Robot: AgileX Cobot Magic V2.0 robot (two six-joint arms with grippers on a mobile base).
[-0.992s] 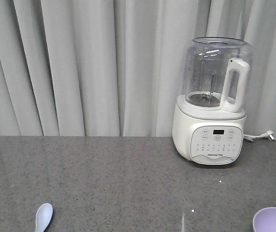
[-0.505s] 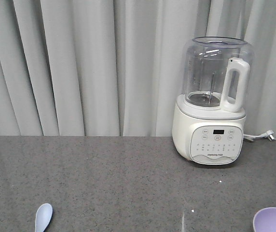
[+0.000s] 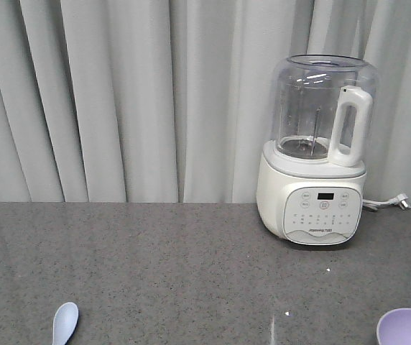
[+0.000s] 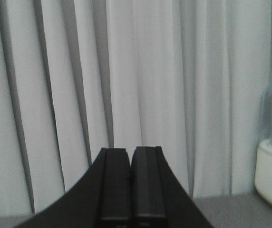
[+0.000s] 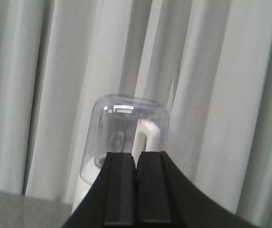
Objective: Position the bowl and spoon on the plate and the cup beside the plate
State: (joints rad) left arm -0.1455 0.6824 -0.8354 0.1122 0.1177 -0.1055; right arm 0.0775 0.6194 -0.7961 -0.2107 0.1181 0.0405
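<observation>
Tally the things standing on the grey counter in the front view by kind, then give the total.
Spoon: 1
Bowl: 1
Blender: 1
Total: 3

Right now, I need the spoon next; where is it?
Front view, bottom left: the spoon lies on the grey counter, far left of the blender.
</observation>
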